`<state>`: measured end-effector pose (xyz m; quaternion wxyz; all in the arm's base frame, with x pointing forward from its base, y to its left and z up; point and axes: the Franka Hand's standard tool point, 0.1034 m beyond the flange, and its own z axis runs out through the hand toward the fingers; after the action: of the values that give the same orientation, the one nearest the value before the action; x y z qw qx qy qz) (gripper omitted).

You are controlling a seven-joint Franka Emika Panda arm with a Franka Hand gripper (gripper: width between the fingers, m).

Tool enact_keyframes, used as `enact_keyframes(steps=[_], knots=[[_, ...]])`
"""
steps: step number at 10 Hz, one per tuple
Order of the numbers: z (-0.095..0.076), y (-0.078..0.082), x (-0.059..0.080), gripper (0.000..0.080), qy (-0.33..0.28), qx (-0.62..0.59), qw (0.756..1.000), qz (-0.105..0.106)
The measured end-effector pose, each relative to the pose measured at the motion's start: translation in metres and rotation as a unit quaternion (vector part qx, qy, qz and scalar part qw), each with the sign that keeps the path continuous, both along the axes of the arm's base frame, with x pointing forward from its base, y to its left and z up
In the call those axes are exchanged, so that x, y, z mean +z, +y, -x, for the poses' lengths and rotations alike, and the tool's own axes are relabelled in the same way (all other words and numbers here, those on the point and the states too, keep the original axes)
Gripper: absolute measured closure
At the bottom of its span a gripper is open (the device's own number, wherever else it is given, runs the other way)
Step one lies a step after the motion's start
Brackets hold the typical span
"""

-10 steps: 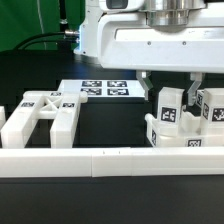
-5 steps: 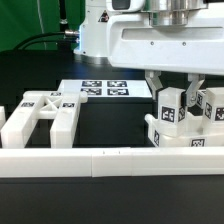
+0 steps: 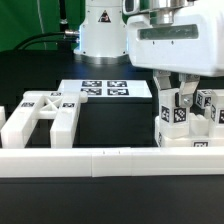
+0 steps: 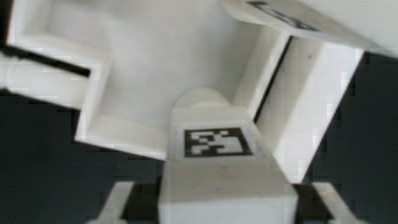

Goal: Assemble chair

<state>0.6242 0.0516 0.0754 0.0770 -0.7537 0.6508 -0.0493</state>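
Standing upright, long axis vertical, tag facing the exterior camera: 1 chair piece (image 3: 180,113) clenched in the claw (image 3: 178,97).

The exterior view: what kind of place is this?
Probably a robotics lab bench: a robot gripper around a tagged white chair piece, a marker board on the black table, and a green backdrop behind.

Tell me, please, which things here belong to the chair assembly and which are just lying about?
For the job: gripper, closed on the tagged upright chair piece; tagged block beside it; slotted panel at the exterior view's left.
Not part of the chair: marker board; long white rail.
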Motion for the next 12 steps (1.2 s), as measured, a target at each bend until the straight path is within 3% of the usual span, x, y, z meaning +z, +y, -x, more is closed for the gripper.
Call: enact_keyframes(steps=[3,4,5,6,7,8,12], knots=[[-0.0004,-0.0002,0.0001,0.0513,0.006,-0.076,0.997,-0.016],[-0.0003,0.0004,-0.0001,0.0427,0.006,-0.070,0.997,-0.016],[-0.0003,0.0004,-0.0001,0.0427,0.005,-0.048,0.999,-0.012],[-0.0004,0.0007,0.0005,0.0229,0.004,-0.029,1.000,-0.009],[0.0005,0.0026,0.0005,0.0229,0.009,-0.010,1.000,-0.008],[0.0004,0.0019,0.0001,0.0165,0.005,0.035,0.999,0.001],[0.0024,0.0003,-0.0008,0.0150,0.002,0.218,0.975,0.031]])
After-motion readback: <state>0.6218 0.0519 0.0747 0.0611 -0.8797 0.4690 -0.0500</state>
